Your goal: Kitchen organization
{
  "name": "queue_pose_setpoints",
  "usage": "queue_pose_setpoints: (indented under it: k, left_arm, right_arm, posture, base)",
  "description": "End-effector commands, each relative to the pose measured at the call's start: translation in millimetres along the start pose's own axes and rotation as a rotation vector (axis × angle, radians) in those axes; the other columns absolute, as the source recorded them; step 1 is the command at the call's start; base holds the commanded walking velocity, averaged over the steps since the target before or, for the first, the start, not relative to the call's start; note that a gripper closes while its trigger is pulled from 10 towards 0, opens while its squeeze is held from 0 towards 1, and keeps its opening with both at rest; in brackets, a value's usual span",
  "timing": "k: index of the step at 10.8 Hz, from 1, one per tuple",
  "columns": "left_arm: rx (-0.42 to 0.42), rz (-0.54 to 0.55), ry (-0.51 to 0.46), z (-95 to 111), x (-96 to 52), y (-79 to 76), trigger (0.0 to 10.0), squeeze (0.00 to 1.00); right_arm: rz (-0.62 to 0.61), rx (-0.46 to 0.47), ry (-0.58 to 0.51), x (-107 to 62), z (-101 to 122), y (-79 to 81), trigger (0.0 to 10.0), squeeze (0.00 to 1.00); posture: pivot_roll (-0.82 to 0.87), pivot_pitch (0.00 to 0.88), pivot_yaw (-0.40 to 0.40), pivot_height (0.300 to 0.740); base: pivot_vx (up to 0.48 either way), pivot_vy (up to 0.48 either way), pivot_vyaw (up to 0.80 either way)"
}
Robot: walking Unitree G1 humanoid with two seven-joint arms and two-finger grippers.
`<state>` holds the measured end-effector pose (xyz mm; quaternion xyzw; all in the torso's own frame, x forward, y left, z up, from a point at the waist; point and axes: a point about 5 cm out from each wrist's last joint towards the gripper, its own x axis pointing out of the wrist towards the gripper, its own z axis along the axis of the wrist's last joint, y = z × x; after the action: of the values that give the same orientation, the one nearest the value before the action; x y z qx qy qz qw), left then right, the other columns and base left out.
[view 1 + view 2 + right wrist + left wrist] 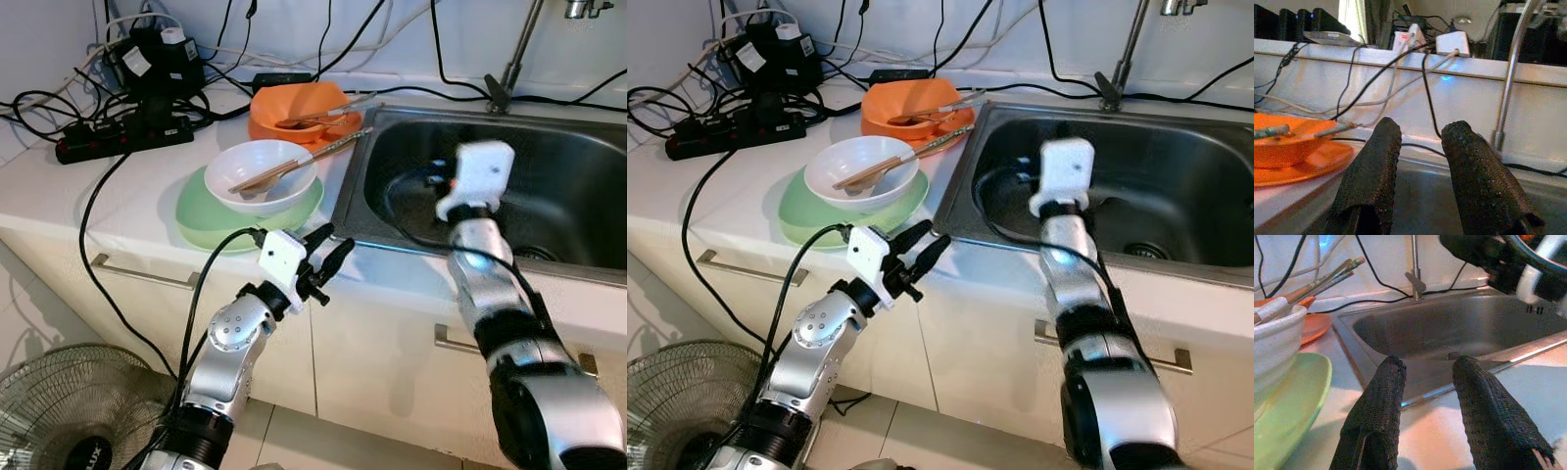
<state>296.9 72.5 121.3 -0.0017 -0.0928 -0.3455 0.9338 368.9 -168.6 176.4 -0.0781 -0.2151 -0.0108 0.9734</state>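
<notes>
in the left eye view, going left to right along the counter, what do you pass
Power strip → green plate with the white bowl on it → orange bowl → sink, where the right end effector reaches in.

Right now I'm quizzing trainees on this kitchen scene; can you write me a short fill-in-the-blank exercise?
1. The white bowl sits on a ____ plate.
2. Chopsticks rest in the white bowl and the ____ bowl.
3. The right gripper hangs over the ____.
4. The left gripper is open at the ____ edge.

Missing: green; orange; sink; counter
</notes>
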Motion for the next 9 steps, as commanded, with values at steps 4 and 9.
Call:
queue_pose_setpoints:
  k: [4, 9]
  left_arm:
    - [0.013, 0.042, -0.003, 1, 0.8, 6.5, 10.0, 0.00]
    - [0.018, 0.096, -0.022, 3, 0.0, 13.6, 10.0, 0.00]
  right_arm:
    - [0.005, -0.002, -0.035, -25.9, 4, -8.9, 10.0, 0.00]
    - [0.007, 0.036, 0.014, -56.0, 3, 0.3, 10.0, 0.00]
  posture:
    - [0.06, 0.000, 0.054, 0.740]
    - [0.05, 0.000, 0.057, 0.740]
  base:
    - [0.000, 0.000, 0.00]
    - [0.000, 0.000, 0.00]
